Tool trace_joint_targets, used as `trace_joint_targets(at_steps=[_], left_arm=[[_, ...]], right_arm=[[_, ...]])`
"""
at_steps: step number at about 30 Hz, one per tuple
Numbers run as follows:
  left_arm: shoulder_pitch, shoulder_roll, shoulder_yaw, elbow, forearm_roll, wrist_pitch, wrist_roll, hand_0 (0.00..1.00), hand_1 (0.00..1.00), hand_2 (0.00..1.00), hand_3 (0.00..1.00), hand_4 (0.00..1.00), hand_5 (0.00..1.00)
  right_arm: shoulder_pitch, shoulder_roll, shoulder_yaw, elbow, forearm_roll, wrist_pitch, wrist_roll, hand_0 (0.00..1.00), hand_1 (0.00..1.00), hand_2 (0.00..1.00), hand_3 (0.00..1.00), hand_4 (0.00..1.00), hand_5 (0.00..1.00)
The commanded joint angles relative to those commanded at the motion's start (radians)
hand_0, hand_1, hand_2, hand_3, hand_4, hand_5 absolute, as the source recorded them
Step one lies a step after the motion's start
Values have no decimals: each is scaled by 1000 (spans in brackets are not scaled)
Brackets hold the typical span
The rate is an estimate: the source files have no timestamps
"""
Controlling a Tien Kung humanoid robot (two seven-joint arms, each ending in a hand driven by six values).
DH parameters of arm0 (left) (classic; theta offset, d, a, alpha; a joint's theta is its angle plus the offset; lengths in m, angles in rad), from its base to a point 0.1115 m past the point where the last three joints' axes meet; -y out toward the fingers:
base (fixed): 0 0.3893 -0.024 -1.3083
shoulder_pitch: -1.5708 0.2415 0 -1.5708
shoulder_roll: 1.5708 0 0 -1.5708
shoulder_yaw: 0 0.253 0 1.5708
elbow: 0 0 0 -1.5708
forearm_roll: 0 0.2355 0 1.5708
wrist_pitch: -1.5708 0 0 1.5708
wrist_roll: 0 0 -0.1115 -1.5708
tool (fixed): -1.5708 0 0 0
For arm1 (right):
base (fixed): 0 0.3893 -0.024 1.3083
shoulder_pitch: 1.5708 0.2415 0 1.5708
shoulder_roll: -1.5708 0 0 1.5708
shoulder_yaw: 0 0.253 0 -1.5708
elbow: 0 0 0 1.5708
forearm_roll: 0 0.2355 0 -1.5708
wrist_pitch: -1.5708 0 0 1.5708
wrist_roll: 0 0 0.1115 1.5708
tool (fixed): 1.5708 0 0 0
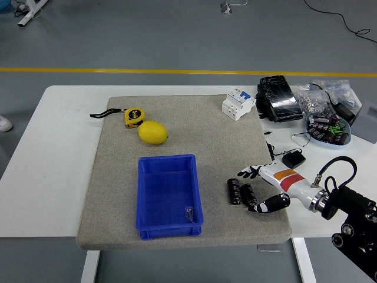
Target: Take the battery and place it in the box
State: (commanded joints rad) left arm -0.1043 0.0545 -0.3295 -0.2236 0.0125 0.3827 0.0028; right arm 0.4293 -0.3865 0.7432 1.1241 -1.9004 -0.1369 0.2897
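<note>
Two black cylindrical batteries (234, 191) (247, 194) lie side by side on the grey mat, right of the blue box (169, 195). The box is open-topped and holds one small clear object near its front right corner. My right hand (257, 188) reaches in from the lower right, fingers spread, with its fingertips (244, 173) above the batteries and the thumb (265, 206) below and right of them. It holds nothing. The left arm is out of view.
A yellow lemon (153, 132) and a yellow tape measure (133, 117) lie at the mat's back left. A white circuit breaker (238, 104), a black pouch (278, 98), bagged parts and a bowl of components (327, 130) crowd the back right. A small black part (293, 158) lies near my wrist.
</note>
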Motion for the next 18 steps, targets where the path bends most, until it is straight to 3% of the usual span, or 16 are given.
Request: trace_joint_targets(at_steps=[12,13,18], left_arm=[[1,0,-7,-1,18,0,9,643,659,724,596,670,574],[1,1,-8,-2,22,0,10,640,659,724,595,670,575],[0,1,-16,-3,42,0,16,640,659,724,595,670,575]], right_arm=[[-4,7,-7,-22,2,-22,10,617,606,674,750,998,173],[-4,10,-6,-25,0,-25,12,538,549,614,673,924,135],[-4,28,0,-42,0,-44,22,538,549,614,673,924,135]])
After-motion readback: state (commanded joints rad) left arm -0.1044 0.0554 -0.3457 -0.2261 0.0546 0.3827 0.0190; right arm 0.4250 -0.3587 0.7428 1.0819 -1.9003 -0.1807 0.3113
